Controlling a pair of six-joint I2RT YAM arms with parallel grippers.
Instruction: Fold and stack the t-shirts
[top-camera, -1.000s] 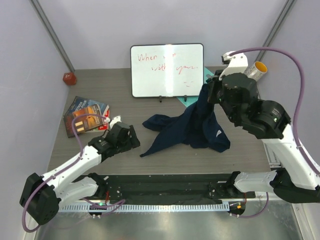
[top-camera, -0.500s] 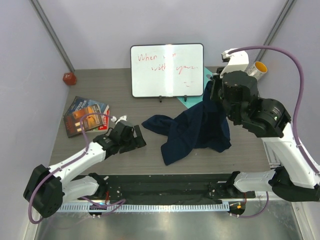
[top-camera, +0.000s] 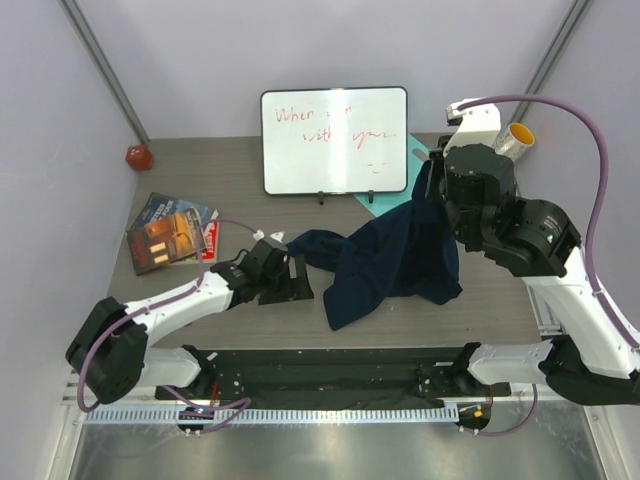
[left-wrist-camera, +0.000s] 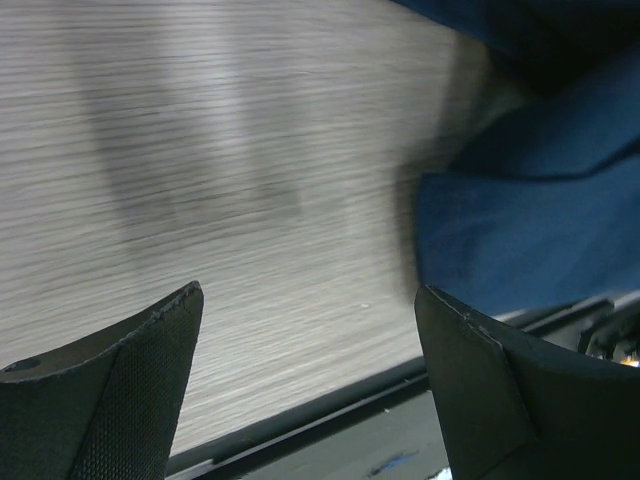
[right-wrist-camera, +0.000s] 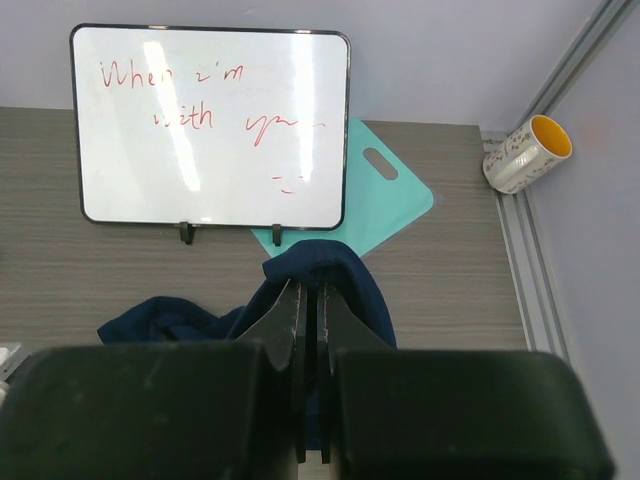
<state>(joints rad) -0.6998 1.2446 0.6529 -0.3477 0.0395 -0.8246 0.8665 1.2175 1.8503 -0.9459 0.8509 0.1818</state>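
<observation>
A top-down view is showing a grey wood-grain tabletop (top-camera: 200, 185) with a whiteboard (top-camera: 334, 140) standing upright at its far edge, red handwriting on it. In front of the whiteboard and slightly to its right, a dark navy t-shirt (top-camera: 385, 265) is lying crumpled. One part of it is being held up off the tabletop, and the rest is draping down and spreading out below.

The right hand (right-wrist-camera: 311, 292) is pinching that raised fold. Its two fingers are pressed almost together, and the fabric is bunching at their tips, just in front of the whiteboard's right corner.

The left hand (left-wrist-camera: 310, 300) is hovering low over bare tabletop, in front of the whiteboard and to its left. Its fingers are spread wide and gripping nothing. The near edge of the t-shirt is lying just beside its right finger, and I cannot tell whether they are touching.

A flat teal board (right-wrist-camera: 390, 195) is peeking out from behind the whiteboard's right corner. A mug (right-wrist-camera: 525, 153) is standing upright to the right of the whiteboard. A book (top-camera: 170, 232) is lying well to the left.
</observation>
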